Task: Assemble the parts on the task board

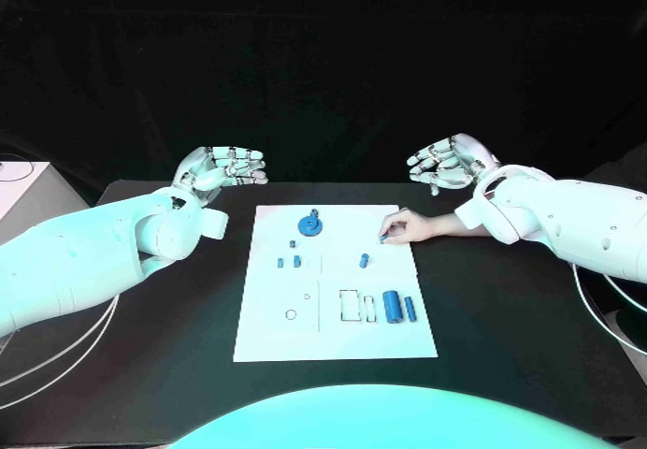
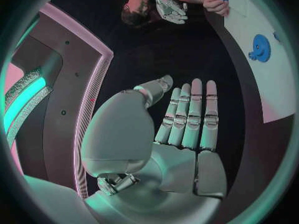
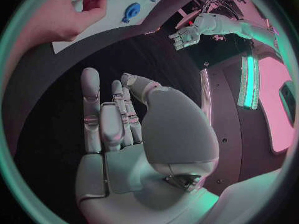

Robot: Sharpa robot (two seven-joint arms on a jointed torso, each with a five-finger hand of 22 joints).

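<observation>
Overhead, cylinders (image 1: 393,306) beside board's (image 1: 337,346) slots.

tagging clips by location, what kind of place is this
Likely a robotics lab test bench: a black table carrying a white task board with small blue parts, and a person's hand setting a piece on it.

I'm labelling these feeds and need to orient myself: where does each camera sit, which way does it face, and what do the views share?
Head view: on the robot's head, looking down at the task board, both arms, left hand and right hand raised.
Left wrist view: behind the left hand, facing the board's blue gear.
Right wrist view: behind the right hand, facing the same gear.
Shared: the gear and a person's hand holding a small blue part.
</observation>
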